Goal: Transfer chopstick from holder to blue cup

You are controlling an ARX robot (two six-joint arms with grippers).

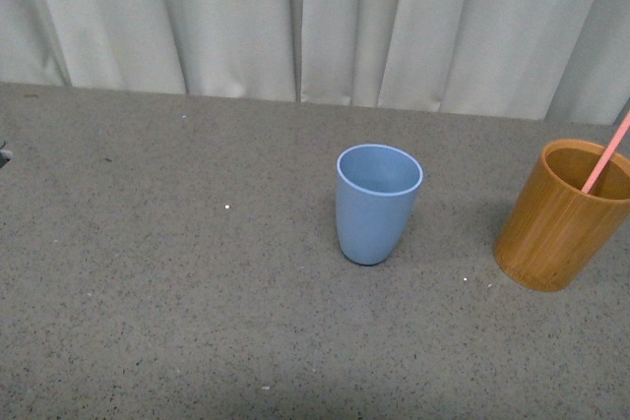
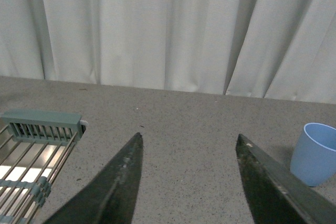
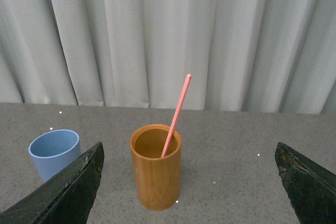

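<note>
The light-blue cup stands upright and empty near the table's middle; it also shows as the blue cup and the blue cup in the wrist views. At the right edge stands the brown bamboo holder, also seen as the holder. One pink chopstick leans inside it, its upper end sticking out; the chopstick shows fully in the right wrist view. My right gripper is open, some way back from the holder. My left gripper is open over bare table, left of the blue cup. Neither arm appears in the front view.
A grey speckled table runs back to white curtains. A green-framed wire rack lies to the left of my left gripper. Bare table lies left of the blue cup.
</note>
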